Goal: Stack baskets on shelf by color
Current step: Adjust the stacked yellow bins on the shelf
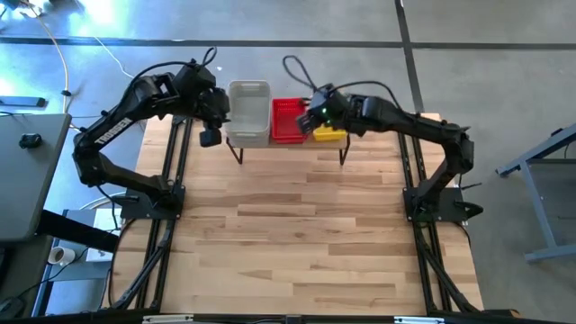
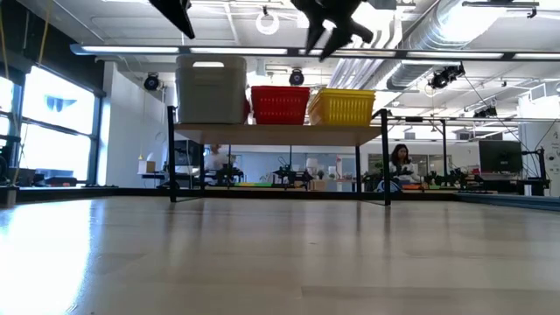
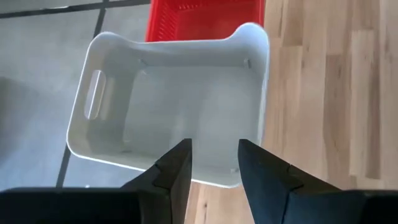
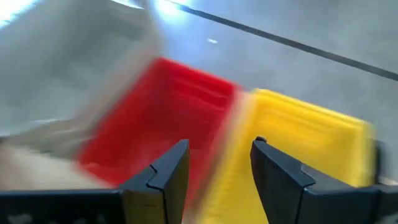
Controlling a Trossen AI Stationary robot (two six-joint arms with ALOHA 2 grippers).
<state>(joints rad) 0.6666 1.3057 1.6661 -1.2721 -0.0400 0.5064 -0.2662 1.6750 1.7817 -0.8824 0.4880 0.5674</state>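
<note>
Baskets (image 2: 278, 103) partly hidden under both end effectors (image 3: 214, 163) (image 4: 221, 162), fingers spread.

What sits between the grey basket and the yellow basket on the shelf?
The red basket sits between the grey basket and the yellow basket on the shelf. The low view shows this best.

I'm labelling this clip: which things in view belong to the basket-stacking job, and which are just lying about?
Part of the job:
- grey basket stack
- red basket stack
- yellow basket stack
- shelf
- left gripper, open above the grey baskets
- right gripper, open above red and yellow

Just lying about:
- tape roll
- white cable
</note>
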